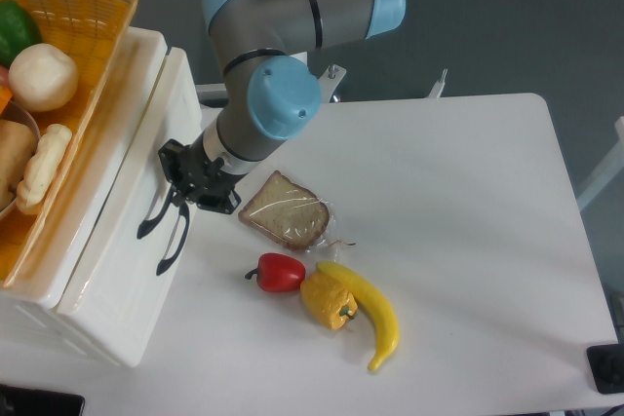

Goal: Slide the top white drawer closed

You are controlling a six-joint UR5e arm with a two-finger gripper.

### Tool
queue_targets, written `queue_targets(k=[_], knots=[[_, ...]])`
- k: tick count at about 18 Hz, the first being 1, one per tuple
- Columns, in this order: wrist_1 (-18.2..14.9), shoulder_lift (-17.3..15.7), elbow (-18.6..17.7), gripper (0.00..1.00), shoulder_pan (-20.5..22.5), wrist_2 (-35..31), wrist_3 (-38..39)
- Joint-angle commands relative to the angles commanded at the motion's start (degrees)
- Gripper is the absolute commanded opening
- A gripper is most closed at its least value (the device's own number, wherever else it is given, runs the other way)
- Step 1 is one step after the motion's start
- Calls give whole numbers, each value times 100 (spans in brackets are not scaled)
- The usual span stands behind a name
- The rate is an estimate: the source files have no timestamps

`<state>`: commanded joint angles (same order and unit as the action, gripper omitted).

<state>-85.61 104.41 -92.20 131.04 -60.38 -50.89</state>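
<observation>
Surface: white table (458,202) filling the right and lower frame, grey wall behind it at the top.
Cabinet: one white cabinet (58,333) at the left edge, with two drawer fronts showing.
Task drawer: the top white drawer (132,153) sits at centre left, its front panel nearly flush with the cabinet, no interior visible; its dark curved handle (154,219) is on the panel.
Lower drawer: one lower drawer front (122,289) with a similar dark handle (174,245) just below.
Arm: one UR5e arm (283,21) reaching down from the top centre.
Gripper: one black gripper (185,190) pressed against the upper drawer front beside its handle; whether its fingers are apart or together cannot be told.
Basket: one yellow-orange wicker basket (83,36) on the cabinet, upper left, holding several foods.
Table items: one bagged bread slice (286,211), one red pepper (278,272), one yellow pepper (327,301), one banana (370,314), clustered at lower centre.
</observation>
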Motion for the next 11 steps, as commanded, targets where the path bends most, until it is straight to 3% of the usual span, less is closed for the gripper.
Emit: queue_targets(k=[7,9,11], knots=[[26,9,9,0,26,-9,-26],[61,26,17,41,114,-35,-70],[131,35,70,100,429,-70,-62]])
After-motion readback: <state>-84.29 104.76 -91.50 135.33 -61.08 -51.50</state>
